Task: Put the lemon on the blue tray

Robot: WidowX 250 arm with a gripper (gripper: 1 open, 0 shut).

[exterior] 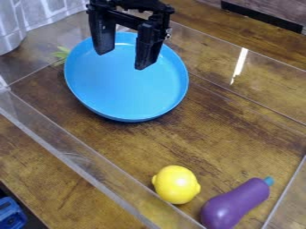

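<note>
Sitting low in the view, at about six o'clock from the centre, the lemon [177, 184] rests on the wooden table [239, 107], bright yellow, smooth and glossy, with a small highlight on its upper side. Nothing grips it. Just beside it, at roughly four o'clock from the fruit, lies a purple eggplant [237, 203] with a small blue tip at its upper right end; the two toys appear to touch or nearly touch, and which it is cannot be told.

Well apart from the lemon, at about eleven o'clock from it, the blue tray [98, 97] sits on the same wood, round and shallow with a raised rim, and its bare floor shows no object in it. Over the tray's far half hangs the gripper [125, 49], black, pointing down, its two fingers [103, 38] spread wide with a clear gap between them and nothing held there. The right-hand finger reaches lower in the picture than the left.

A clear plastic wall [72, 148] runs from nine o'clock toward six o'clock along the near side of the table, and another clear edge runs along the far right, catching a streak of light. At ten o'clock from the tray, a small green object [60, 55] peeks out beside the rim, too little of it showing to name.
</note>
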